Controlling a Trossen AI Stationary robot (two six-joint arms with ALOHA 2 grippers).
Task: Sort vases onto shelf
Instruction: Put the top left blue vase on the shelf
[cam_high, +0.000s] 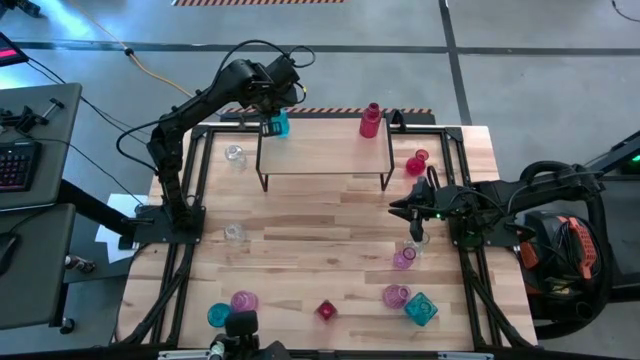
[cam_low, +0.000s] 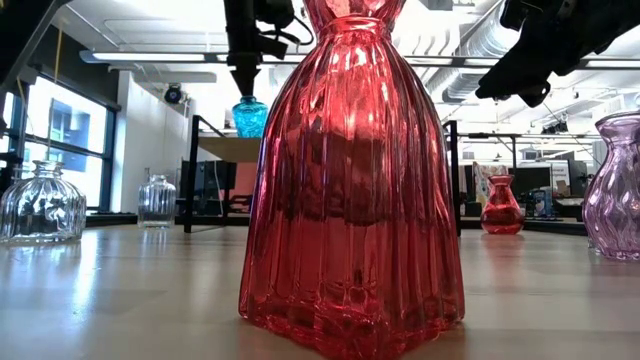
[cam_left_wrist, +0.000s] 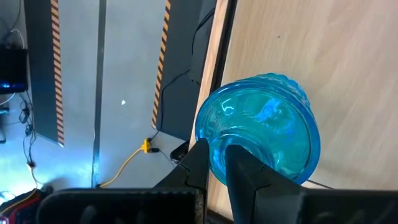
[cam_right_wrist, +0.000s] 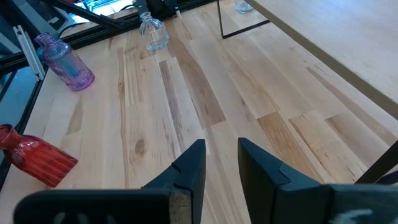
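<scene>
The shelf (cam_high: 325, 160) stands at the table's far middle. A teal-blue round vase (cam_high: 279, 125) is at its far left corner, and my left gripper (cam_high: 270, 122) is shut on it from above. In the low view the vase (cam_low: 250, 116) has its base at the shelf top (cam_low: 225, 148); whether it rests there I cannot tell. A red bottle vase (cam_high: 371, 120) stands at the shelf's far right corner. My right gripper (cam_high: 400, 209) hovers open over the table's right side, with nothing between its fingers (cam_right_wrist: 193, 165). My left gripper pinches the teal vase's rim wall (cam_left_wrist: 214, 158) at the mouth's edge, one finger (cam_left_wrist: 245, 171) inside the opening and the other (cam_left_wrist: 198, 163) outside. The fingers come from above, slanting down. The vase stays upright over the shelf's corner.
Loose vases stand about the table: clear ones (cam_high: 234, 154) (cam_high: 234, 233) on the left, pink ones (cam_high: 417, 163) (cam_high: 404, 258) by my right gripper, and pink, teal and red ones (cam_high: 326, 310) along the near edge. The red one fills the low view (cam_low: 350, 180).
</scene>
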